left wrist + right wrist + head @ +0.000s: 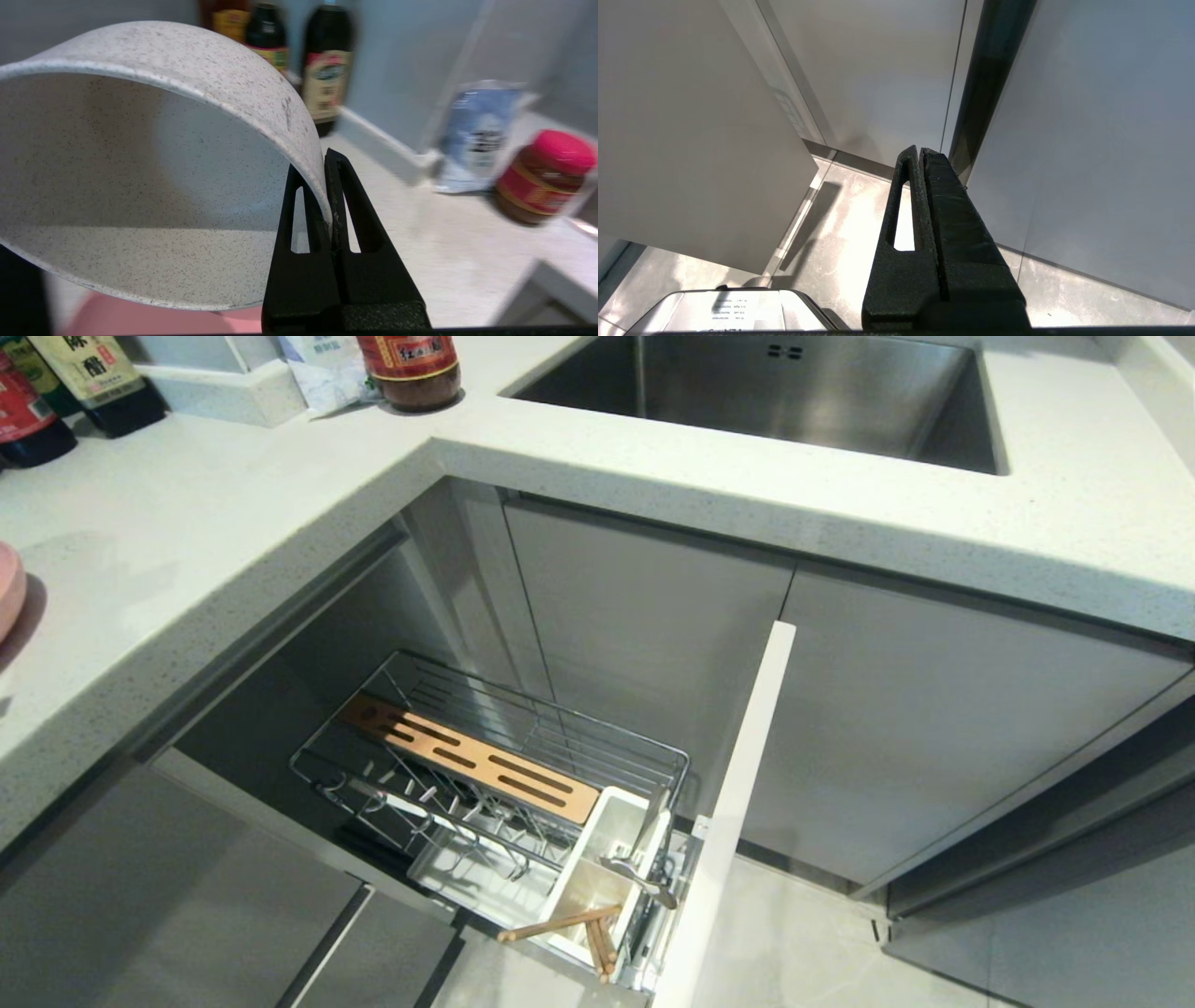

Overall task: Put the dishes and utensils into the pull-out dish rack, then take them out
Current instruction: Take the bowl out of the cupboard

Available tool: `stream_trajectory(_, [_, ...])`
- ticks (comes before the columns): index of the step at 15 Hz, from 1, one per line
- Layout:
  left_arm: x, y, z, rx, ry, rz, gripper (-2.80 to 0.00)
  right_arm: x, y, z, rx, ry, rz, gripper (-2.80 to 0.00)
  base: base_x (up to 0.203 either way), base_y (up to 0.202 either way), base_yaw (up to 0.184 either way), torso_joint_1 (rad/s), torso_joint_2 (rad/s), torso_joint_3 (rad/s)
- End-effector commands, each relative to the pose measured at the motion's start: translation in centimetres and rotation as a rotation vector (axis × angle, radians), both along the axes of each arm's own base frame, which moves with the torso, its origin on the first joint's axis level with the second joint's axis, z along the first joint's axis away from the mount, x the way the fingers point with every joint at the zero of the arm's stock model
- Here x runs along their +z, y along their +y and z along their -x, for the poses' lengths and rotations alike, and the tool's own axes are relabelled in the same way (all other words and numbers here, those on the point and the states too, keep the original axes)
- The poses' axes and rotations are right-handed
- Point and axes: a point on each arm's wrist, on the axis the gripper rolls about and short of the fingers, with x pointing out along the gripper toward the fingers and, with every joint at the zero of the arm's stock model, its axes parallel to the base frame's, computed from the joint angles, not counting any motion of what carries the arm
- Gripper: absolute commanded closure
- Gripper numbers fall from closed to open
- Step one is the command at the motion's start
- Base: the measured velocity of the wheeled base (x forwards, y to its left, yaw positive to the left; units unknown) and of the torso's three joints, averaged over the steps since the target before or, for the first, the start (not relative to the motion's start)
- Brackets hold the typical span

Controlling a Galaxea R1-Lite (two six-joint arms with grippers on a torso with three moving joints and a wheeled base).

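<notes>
A: Where is the bowl?

B: In the left wrist view the speckled bowl (140, 163) fills the left half of the frame, tipped on its side with its opening facing the camera. The left gripper (329, 186) has its fingers clamped on the bowl's rim, one inside and one outside the wall. A pink surface, the plate (117, 319), shows just below the bowl at the bottom left.

A: And the rack?

B: In the head view the dish rack (485, 765) sits pulled out at lower centre, below the counter (187, 541). Its wooden strip (467, 761) runs diagonally across the wire basket. The white utensil cup (597, 868) is at the near end, against the white panel front (738, 803). The chopsticks (569, 929) lean out of the cup, and the fork (639, 877) lies across its top.

A: The plate there?

B: Only a pink edge at the far left of the frame, on the counter.

A: The right arm?

B: The right gripper (920, 154) hangs beside cabinet doors above the floor, fingers pressed together, holding nothing.
</notes>
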Motion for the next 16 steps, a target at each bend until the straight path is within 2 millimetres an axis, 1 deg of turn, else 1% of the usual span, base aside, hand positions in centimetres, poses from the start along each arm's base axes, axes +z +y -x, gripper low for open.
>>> stream_trajectory(1, [0.1, 0.9, 1.1, 0.105, 0.016, -0.010, 0.00, 0.0, 0.0, 0.0, 0.000, 0.000, -0.001, 0.00, 0.000, 0.000, 0.000, 0.000, 0.00, 0.000])
stream_trajectory(4, [-1.4, 1.6, 0.6, 0.116, 0.289, -0.003, 0.00, 0.0, 0.0, 0.0, 0.000, 0.000, 0.000, 0.00, 0.000, 0.000, 0.000, 0.000, 0.00, 0.000])
stream_trajectory(5, [-1.5, 1.7, 0.8, 0.098, 0.369, 0.018, 0.00, 0.0, 0.0, 0.0, 0.000, 0.000, -0.001, 0.00, 0.000, 0.000, 0.000, 0.000, 0.00, 0.000])
stream_trajectory(7, [-1.0, 1.8, 0.9, 0.050, 0.495, 0.078, 0.00, 0.0, 0.0, 0.0, 0.000, 0.000, 0.000, 0.00, 0.000, 0.000, 0.000, 0.000, 0.00, 0.000])
stream_trajectory(9, [-0.6, 2.0, 0.3, 0.023, 0.600, 0.165, 0.00, 0.0, 0.0, 0.0, 0.000, 0.000, 0.000, 0.00, 0.000, 0.000, 0.000, 0.000, 0.00, 0.000])
stream_trajectory(12, [-1.5, 2.2, -0.5, 0.012, 0.806, 0.281, 0.00, 0.0, 0.0, 0.0, 0.000, 0.000, 0.000, 0.00, 0.000, 0.000, 0.000, 0.000, 0.00, 0.000])
stream_trajectory(13, [-1.8, 2.2, -0.8, 0.002, 0.862, 0.292, 0.00, 0.0, 0.0, 0.0, 0.000, 0.000, 0.000, 0.00, 0.000, 0.000, 0.000, 0.000, 0.00, 0.000])
stream_trajectory(16, [-2.1, 2.2, -1.4, -0.013, 0.892, 0.291, 0.00, 0.0, 0.0, 0.0, 0.000, 0.000, -0.002, 0.00, 0.000, 0.000, 0.000, 0.000, 0.00, 0.000])
